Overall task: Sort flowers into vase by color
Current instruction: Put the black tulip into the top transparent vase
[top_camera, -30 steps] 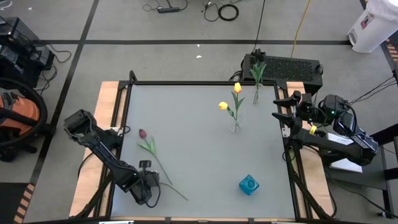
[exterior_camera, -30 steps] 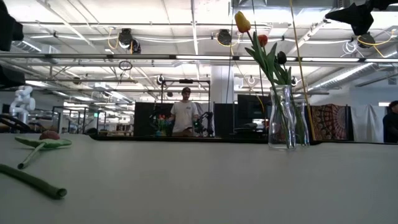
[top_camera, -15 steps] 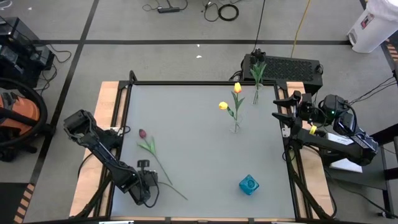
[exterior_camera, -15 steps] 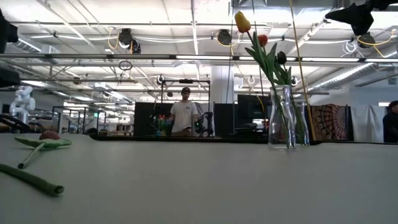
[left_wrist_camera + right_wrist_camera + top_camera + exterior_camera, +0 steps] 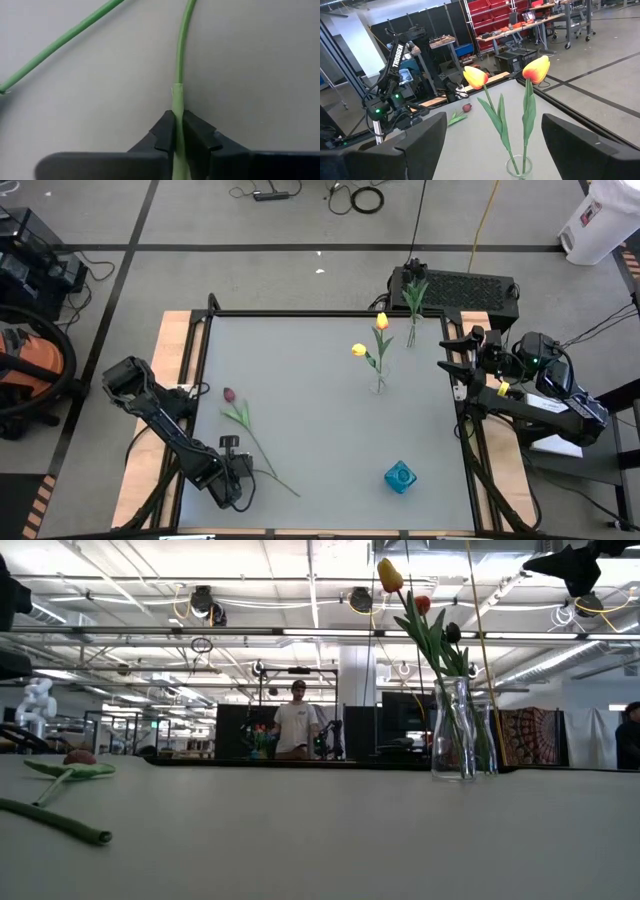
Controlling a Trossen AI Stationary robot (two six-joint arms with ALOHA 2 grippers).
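Gripping stem (image 5: 178, 110) | left claw (image 5: 178, 131) | arm (image 5: 400, 50) lettering: TROSSEN

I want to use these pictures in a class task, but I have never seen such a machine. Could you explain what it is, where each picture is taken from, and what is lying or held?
Two dark robot arms work at a grey table. One picture looks straight down, one looks level across the tabletop, and one comes from each wrist.

The left gripper, at the near left corner, is shut on a thin green stem beside a pinkish-red artificial tulip lying flat. The right gripper waits open at the right edge.

A clear glass vase holds two yellow tulips. A second glass vase stands behind it, and a small blue glass container sits near the front. A person stands far behind.
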